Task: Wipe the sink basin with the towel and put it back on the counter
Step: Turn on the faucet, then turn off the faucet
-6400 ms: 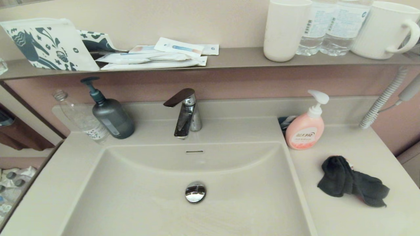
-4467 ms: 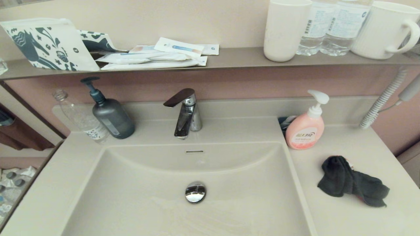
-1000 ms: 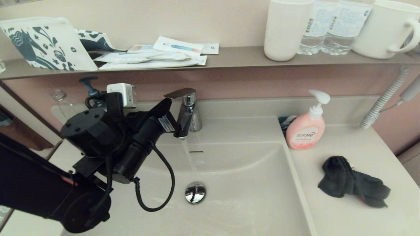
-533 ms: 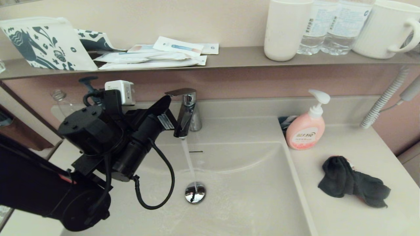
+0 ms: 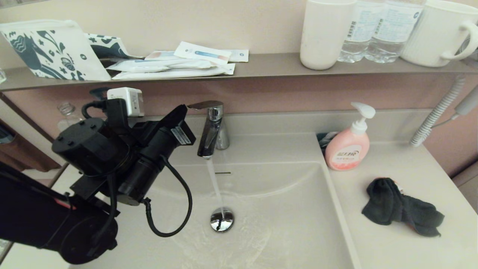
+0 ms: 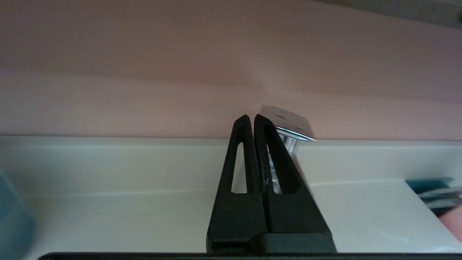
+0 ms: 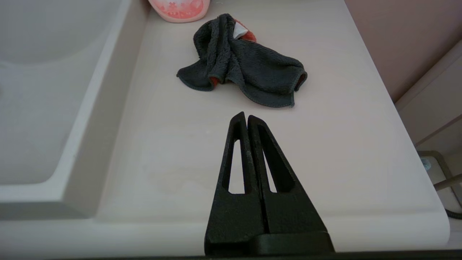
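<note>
The towel [image 5: 401,213] lies crumpled on the counter [image 5: 392,246] right of the sink basin [image 5: 295,224], dark face up, with a bit of coral red and the white tag showing in the right wrist view [image 7: 242,63]. My right gripper [image 7: 247,117] hovers shut and empty over the counter [image 7: 180,151], a short way from the towel; the head view does not show it. My left gripper [image 5: 183,109] is shut and empty beside the end of the raised faucet handle [image 5: 205,104] [image 6: 288,124]. Water runs from the spout onto the chrome drain plug [image 5: 222,219].
A pink soap dispenser [image 5: 349,147] stands on the counter behind the towel. My left arm hides most of a dark pump bottle; a clear bottle [image 5: 67,112] stands beside it. The brown shelf [image 5: 261,65] above holds cups, water bottles and packets. A coiled hose [image 5: 435,114] hangs far right.
My left arm came in and raised the faucet handle, and water started running. In the last half second the left gripper drew back to the left of the handle. The towel has not moved.
</note>
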Available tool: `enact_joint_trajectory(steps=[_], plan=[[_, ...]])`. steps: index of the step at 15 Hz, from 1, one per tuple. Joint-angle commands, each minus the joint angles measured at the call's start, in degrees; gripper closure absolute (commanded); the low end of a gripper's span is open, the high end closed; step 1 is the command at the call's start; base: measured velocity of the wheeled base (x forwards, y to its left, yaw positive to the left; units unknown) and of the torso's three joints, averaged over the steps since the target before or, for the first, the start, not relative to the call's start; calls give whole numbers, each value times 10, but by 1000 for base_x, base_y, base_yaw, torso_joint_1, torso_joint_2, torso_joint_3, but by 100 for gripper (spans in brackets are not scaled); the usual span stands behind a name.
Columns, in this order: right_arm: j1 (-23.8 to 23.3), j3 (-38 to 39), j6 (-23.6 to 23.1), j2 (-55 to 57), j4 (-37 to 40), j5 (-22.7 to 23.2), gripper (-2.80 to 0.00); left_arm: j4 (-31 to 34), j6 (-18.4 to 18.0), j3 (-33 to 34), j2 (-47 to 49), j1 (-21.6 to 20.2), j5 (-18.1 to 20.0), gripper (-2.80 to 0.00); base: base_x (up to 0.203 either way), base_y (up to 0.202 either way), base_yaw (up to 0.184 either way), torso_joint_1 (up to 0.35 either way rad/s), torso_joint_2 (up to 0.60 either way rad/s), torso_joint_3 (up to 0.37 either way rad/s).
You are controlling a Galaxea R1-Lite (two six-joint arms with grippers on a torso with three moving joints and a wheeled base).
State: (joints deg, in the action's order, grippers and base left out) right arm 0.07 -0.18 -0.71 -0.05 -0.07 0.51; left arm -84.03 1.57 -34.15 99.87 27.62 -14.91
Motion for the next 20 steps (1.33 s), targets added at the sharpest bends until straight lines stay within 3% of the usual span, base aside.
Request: enact_joint_trajectory(steps=[1,11,20], plan=[[0,0,0,0,0,0,0,-3,-2,-2,-5,-3,-1,0,0,0,0,0,0,0],[0,0,0,0,0,0,0,34,-36,-33,-8,30,-2,0,0,0,0,0,0,0],[0,0,0,0,0,0,0,34,-36,7,15,38,21,0,0,0,0,0,0,0]])
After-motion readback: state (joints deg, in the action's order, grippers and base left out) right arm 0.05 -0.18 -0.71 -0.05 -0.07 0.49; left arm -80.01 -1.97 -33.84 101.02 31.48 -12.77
